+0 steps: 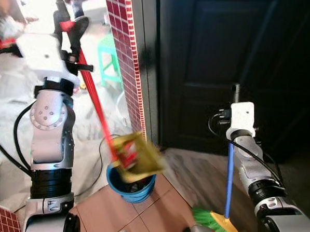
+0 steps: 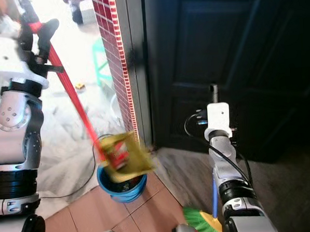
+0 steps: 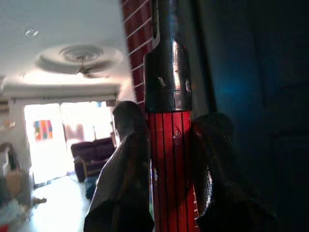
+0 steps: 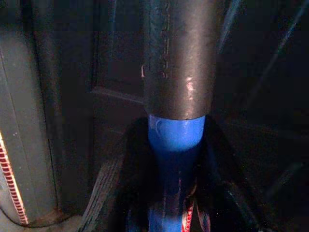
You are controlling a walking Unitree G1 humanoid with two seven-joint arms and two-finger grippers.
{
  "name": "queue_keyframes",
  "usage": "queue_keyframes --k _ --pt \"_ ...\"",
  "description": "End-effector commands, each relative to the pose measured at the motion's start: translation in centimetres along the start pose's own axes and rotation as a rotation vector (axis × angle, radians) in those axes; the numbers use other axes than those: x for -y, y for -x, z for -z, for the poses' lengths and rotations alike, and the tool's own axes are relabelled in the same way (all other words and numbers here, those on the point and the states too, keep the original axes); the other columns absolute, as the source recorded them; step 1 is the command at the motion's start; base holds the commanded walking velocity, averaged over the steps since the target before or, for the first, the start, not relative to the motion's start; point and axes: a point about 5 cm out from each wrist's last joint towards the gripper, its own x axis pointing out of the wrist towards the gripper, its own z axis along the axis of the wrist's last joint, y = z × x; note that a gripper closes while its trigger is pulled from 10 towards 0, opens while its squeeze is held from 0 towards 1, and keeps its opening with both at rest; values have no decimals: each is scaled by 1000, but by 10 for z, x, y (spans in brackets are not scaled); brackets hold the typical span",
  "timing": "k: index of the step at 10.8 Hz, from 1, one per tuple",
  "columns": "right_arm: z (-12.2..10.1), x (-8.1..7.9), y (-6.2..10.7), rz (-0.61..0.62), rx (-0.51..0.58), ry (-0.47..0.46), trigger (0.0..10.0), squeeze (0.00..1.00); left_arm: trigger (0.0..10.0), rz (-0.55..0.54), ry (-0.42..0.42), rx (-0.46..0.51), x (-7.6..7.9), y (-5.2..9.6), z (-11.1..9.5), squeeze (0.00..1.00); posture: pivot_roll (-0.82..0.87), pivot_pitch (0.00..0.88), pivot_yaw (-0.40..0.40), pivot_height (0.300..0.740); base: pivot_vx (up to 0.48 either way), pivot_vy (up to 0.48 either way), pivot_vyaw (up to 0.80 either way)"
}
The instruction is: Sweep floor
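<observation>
With the left gripper [image 1: 73, 28] clamped on the dustpan's red handle [image 1: 94, 96], its yellow pan [image 1: 138, 157] tipping well below the fingers over the blue bin [image 1: 132, 189], emptying looks underway; the right gripper [image 4: 169, 193] clasps the broom [image 1: 227, 180], bristles [image 1: 212, 222] floorward, ready for more sweeping.

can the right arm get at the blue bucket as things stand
Probably not: the right gripper is shut on the blue broom handle, and the yellow dustpan hangs over the round blue plastic bucket.
</observation>
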Motion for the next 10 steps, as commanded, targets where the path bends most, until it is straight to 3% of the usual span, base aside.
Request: queue_keyframes --k 1,3,5,9,10 --pt "-11 2 -6 0 43 26 10000 0 10000 25 -50 98 0 -6 -20 0 -55 0 42 740 0 0 0" --pt "-11 -1 -5 -7 50 20 10000 0 10000 36 -65 116 0 -9 -24 0 -50 0 43 740 0 0 766" --pt "-12 -1 -6 -4 54 -2 10000 0 10000 55 -78 113 2 -10 -22 0 -47 0 43 740 0 0 0" --pt "-12 -2 -7 -7 53 -9 10000 0 10000 149 -68 57 31 2 3 0 -45 0 38 740 0 0 0" --pt "-13 -5 -6 -25 57 -20 10000 0 10000 206 -39 54 51 6 13 0 -45 0 33 740 0 0 0"
